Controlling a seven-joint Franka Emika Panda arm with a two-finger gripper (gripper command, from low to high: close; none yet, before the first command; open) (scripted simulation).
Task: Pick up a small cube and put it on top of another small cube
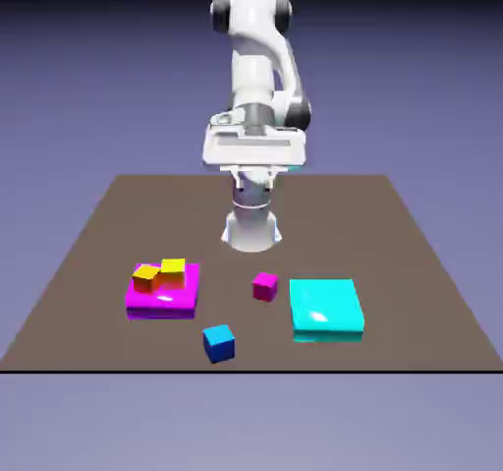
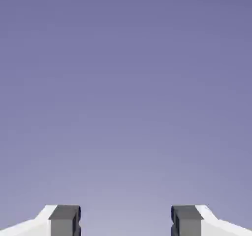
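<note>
The small magenta-pink cube (image 1: 264,285) rests on the brown table (image 1: 403,253) near the middle. The small bright blue cube (image 1: 219,342) sits closer to the front edge, to the exterior view's left of the pink one and apart from it. My gripper (image 1: 253,154) hangs high above the table's far part, well away from both cubes. In the hand view the gripper (image 2: 125,221) is open. Its two grey fingertips (image 2: 64,220) stand wide apart with only the plain backdrop between them. Neither cube shows in the hand view.
A large flat magenta block (image 1: 163,292) lies on the exterior view's left, carrying an orange cube (image 1: 145,277) and a yellow cube (image 1: 173,267). On the right lies a large flat cyan block (image 1: 325,308). The robot's base (image 1: 251,225) stands behind the pink cube.
</note>
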